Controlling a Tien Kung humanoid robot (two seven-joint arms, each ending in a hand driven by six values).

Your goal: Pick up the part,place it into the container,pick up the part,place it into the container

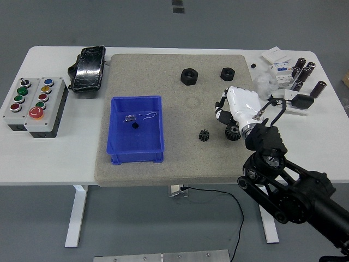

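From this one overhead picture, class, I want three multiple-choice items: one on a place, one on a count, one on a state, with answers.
1. Where does the blue bin sit?
A. left part of the grey mat
B. on the button box
C. off the table

2. How many black gears lie on the mat?
A. none
B. two
C. five

3. What is the right hand doing?
A. hovering over a gear
B. resting inside the bin
C. pressing a button

Answers: 1 A, the bin sits on the mat; 2 B, one gear, another; 3 A, it hangs above the right gear.
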